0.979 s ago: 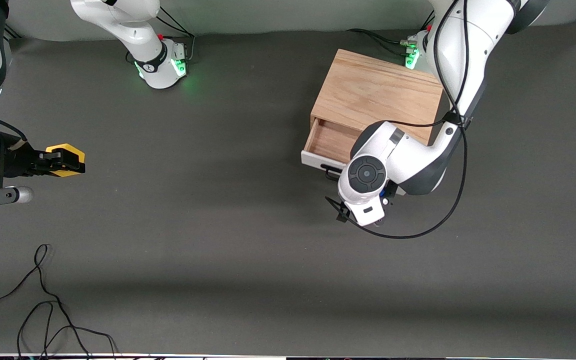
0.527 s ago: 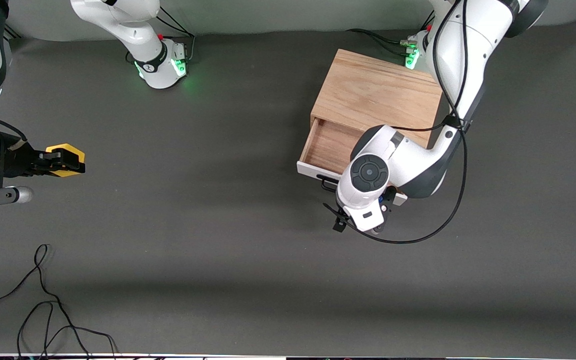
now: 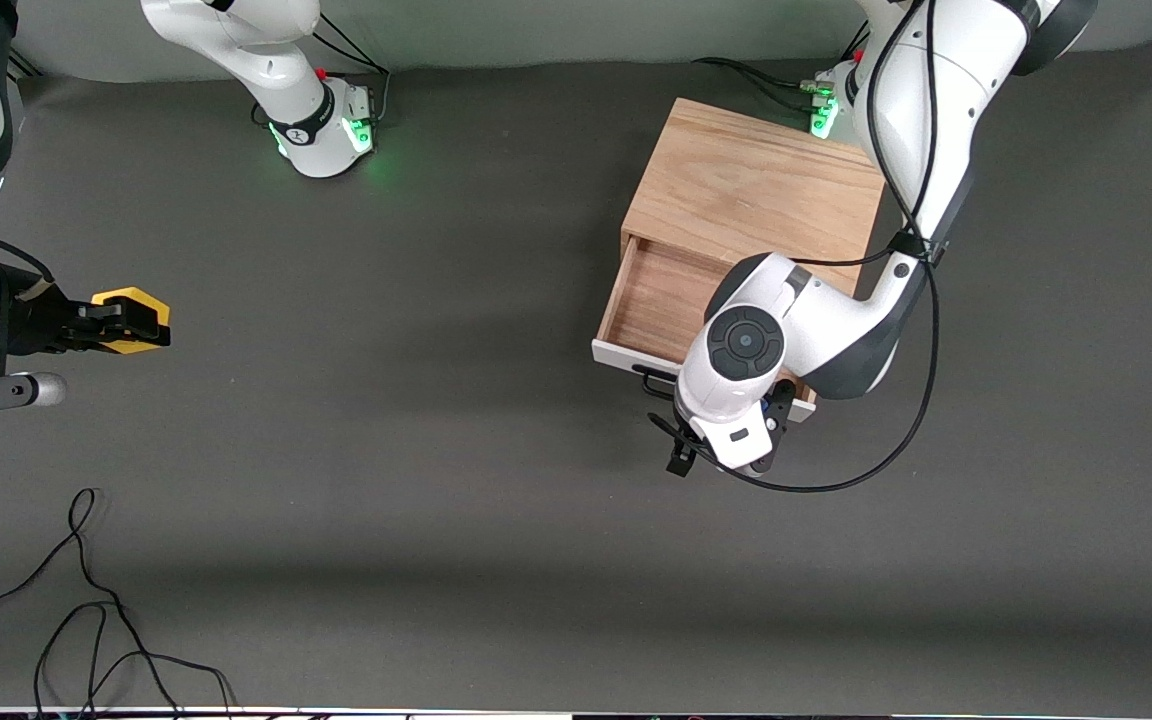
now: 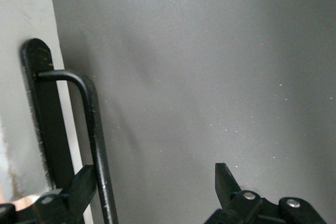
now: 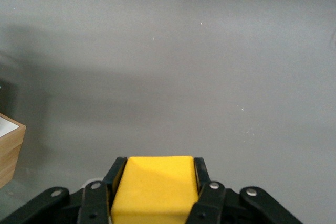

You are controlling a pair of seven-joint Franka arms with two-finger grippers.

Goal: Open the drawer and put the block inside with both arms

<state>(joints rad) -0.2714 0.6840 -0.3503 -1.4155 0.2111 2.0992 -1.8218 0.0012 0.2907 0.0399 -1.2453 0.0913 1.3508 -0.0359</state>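
The drawer [image 3: 651, 300] stands pulled partway out of the wooden box [image 3: 751, 190], which sits at the left arm's end of the dark desk [image 3: 436, 450]. Its light wood floor shows bare, and its white front [image 3: 616, 357] faces the front camera.

The left gripper [image 4: 157, 187] is at the drawer's black handle [image 4: 94, 129]. In the left wrist view one finger [image 4: 79, 187] touches the bar while the other stands well apart over the desk — so the jaws are open, hooked on the handle rather than pinching it. In the front view the left arm's white wrist [image 3: 741, 350] hides the gripper and part of the drawer front.

The right gripper [image 3: 131, 320] hovers over the desk at the right arm's end, well apart from the box. Its jaws are closed on the yellow block [image 3: 126, 300] — the right wrist view shows the block [image 5: 155, 187] clamped between the two fingers [image 5: 210, 198].

A loose black cable [image 3: 86, 600] lies on the desk near the front camera.
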